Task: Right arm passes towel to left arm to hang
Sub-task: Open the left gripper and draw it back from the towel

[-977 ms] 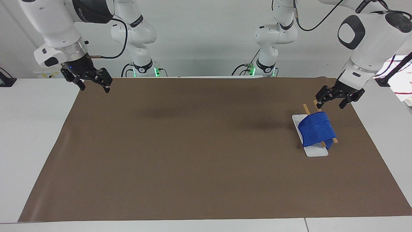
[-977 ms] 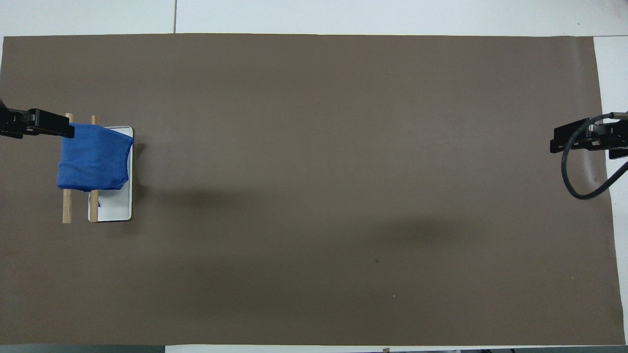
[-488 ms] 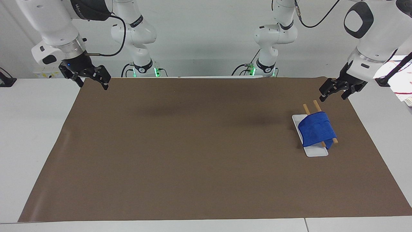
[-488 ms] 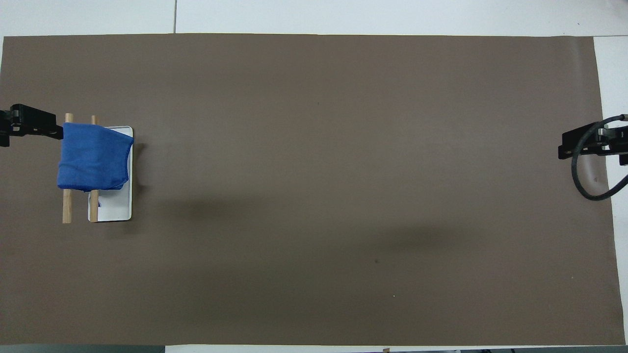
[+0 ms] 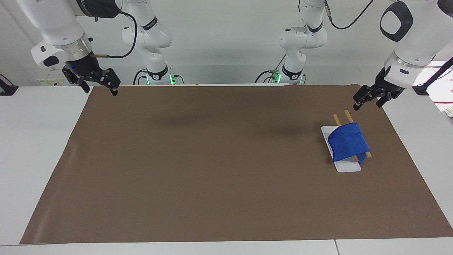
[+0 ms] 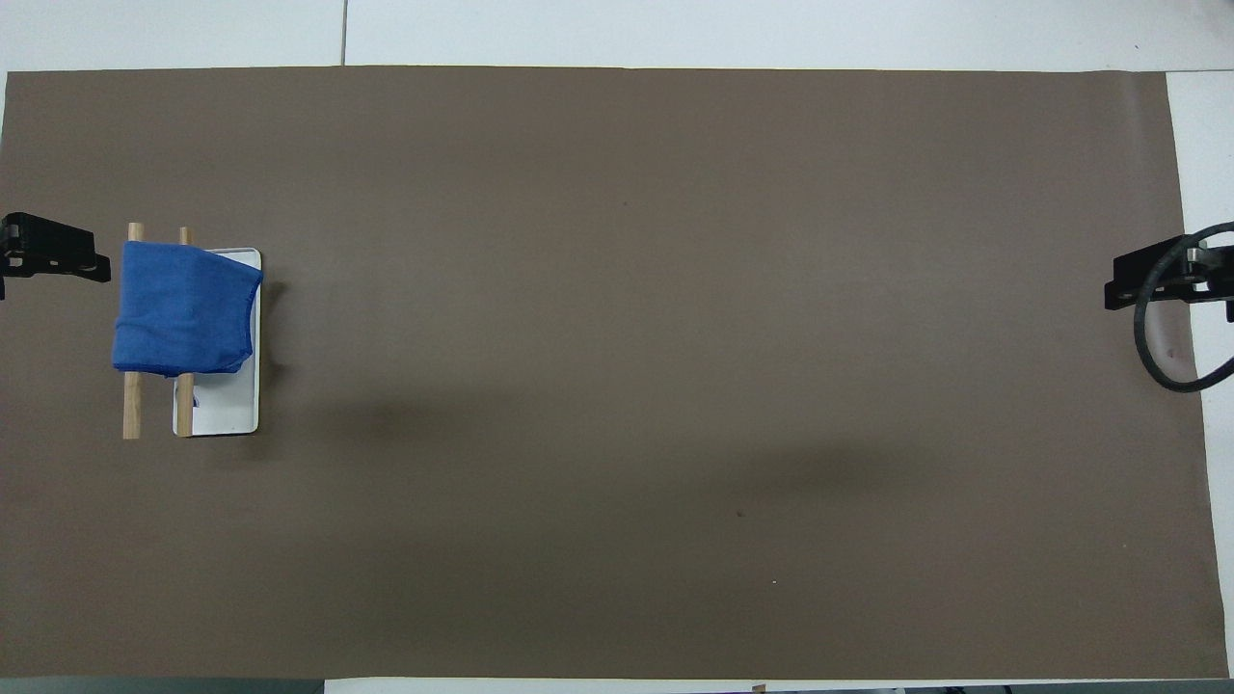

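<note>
Two wooden rails [image 5: 348, 120] of a white-based rack [image 5: 347, 166] carry the draped blue towel [image 5: 348, 142], while the left gripper [image 5: 368, 99] and right gripper [image 5: 99, 86] hang empty, jaws parted, well apart from that rack.

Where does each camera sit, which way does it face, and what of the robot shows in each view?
Facing view: high across the table, looking at the robots; only the lower parts of both arms show, left gripper and right gripper raised.
Overhead view: high above the robots' end, looking steeply down; only the gripper tips show at the side edges.
Shared: the towel draped over the rack, the mat and both grippers, half a turn apart.
</note>
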You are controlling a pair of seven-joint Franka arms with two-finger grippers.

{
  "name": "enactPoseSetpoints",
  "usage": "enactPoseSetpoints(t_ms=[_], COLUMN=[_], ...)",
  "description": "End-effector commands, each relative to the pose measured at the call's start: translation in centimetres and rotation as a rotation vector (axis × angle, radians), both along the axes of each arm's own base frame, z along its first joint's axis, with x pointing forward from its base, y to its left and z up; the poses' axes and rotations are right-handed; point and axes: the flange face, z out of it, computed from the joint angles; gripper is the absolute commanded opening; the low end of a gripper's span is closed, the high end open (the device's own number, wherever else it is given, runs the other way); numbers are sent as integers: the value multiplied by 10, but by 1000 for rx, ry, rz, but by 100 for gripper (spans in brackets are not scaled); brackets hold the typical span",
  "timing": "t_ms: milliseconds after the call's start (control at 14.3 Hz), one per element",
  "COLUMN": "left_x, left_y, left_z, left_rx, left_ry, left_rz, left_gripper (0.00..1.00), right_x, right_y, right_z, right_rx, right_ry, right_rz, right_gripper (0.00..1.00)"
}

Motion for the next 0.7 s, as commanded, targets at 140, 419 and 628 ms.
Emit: enactPoseSetpoints(t_ms=[140,419,628], left_x=[-6,-7,-6], left_y=[19,9,4], left_z=[7,4,4], left_rx=[2,10,15], left_ry=[-19,-8,-18], left_rz=[45,21,-92], left_gripper=[100,100,100], right_x=[3,3,3], right_y=[2,2,2], right_z=[2,2,2], right_rx=[9,7,9], right_ry=[6,6,5], right_rz=[33,33,33], right_gripper=[100,100,100])
